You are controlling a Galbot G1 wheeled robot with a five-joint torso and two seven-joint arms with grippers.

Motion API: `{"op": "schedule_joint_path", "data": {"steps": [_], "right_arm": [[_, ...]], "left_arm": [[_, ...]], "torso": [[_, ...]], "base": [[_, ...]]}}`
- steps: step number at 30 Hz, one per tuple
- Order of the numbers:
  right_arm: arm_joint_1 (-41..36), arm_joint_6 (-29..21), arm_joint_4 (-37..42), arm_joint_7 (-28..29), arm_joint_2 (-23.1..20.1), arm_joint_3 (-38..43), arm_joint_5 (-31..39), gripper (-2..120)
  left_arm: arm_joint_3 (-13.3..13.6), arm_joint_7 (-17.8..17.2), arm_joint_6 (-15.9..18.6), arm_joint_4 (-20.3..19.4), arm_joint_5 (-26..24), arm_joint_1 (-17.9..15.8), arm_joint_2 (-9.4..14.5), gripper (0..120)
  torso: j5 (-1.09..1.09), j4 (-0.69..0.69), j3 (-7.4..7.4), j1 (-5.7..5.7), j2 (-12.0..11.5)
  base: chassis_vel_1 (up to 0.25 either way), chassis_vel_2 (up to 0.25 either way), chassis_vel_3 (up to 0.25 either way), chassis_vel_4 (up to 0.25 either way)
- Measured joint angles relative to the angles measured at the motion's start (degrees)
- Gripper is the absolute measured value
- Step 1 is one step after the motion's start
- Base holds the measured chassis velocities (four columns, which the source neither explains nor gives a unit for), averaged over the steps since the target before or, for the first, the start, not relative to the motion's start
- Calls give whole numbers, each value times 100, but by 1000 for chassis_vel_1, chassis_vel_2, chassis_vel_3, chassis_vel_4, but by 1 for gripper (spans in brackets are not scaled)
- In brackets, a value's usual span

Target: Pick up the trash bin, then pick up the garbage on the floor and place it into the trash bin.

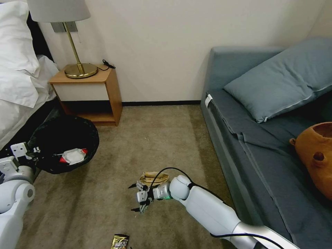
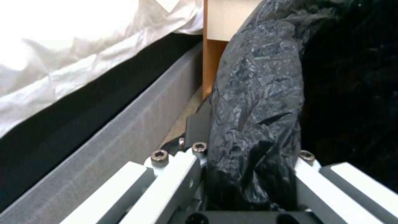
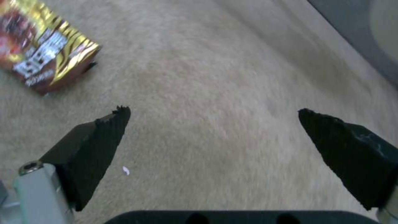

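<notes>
Right wrist view: the right gripper [image 3: 211,113] is seen with its two dark fingers [image 3: 97,146] spread wide and nothing between them, held above the carpet [image 3: 232,77]. A gold-brown wrapper [image 3: 43,51], glossy with red and white print, lies flat on the carpet beyond one fingertip, apart from it. In the head view the same gripper [image 1: 135,197] is held low over the floor, with a crumpled tan paper bag [image 1: 154,177] just behind it and the wrapper [image 1: 120,241] nearer the robot. The left gripper [image 2: 248,174] is clamped on the rim of the bin [image 2: 261,93], where wrinkled, shiny black liner is pinched between the white fingers [image 2: 174,183]. The bin [image 1: 64,143] is held at the left, beside the bed [image 1: 17,79] and in front of the nightstand [image 1: 88,93]; a red-and-white packet [image 1: 73,155] lies inside it.
</notes>
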Motion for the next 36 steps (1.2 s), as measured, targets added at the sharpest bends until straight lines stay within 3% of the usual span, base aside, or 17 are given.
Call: {"op": "schedule_joint_path", "data": {"steps": [4, 10, 23, 36], "right_arm": [[-192, 317, -99, -99, 320, 163, -745, 100], [-438, 446, -149, -83, 505, 126, -965, 100], [-966, 642, -219, -11, 719, 256, -1373, 100], [-1140, 873, -242, -22, 646, 473, -1778, 100]], "left_arm": [[-126, 140, -49, -71, 25, 286, -72, 3], [-263, 205, -65, -322, -15, 640, -120, 3], [-284, 150, -49, -711, -82, 788, -194, 3], [-150, 182, -82, -594, -15, 670, -211, 3]], "torso": [[0, 2, 0, 0, 0], [0, 3, 0, 0, 0], [1, 0, 0, 0, 0], [1, 1, 0, 0, 0]], "base": [[0, 0, 0, 0], [0, 0, 0, 0], [0, 0, 0, 0], [0, 0, 0, 0]]}}
